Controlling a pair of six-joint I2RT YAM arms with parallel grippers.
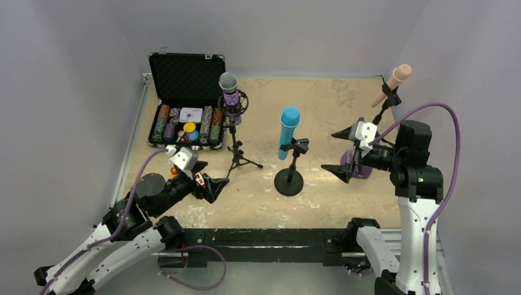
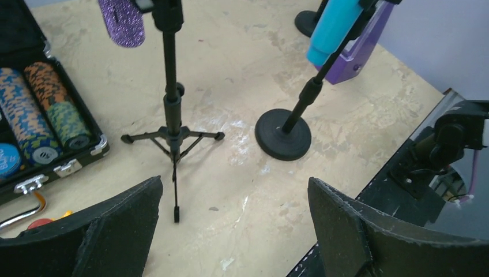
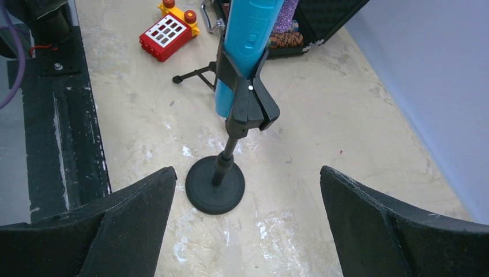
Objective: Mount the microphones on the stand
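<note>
left pincer [image 2: 233, 183] agape | right pincer [image 3: 248, 170] agape | blue chip [image 2: 7, 160] — lettering blurred

Legible text: one item only. Blue dealer button [image 2: 7, 160] in the poker chip case [image 2: 69, 167], table's far left corner: white lettering, roughly "BLIN", cut by frame edge. White card [image 1: 191, 114] in case: print unreadable.

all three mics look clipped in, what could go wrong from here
1. The open right gripper sits right beside the purple-based stand holding the pink microphone. A careless pull-back could knock that stand over.
2. The open left gripper is close to a leg of the tripod stand carrying the purple microphone. Catching that leg could tip it.
</note>
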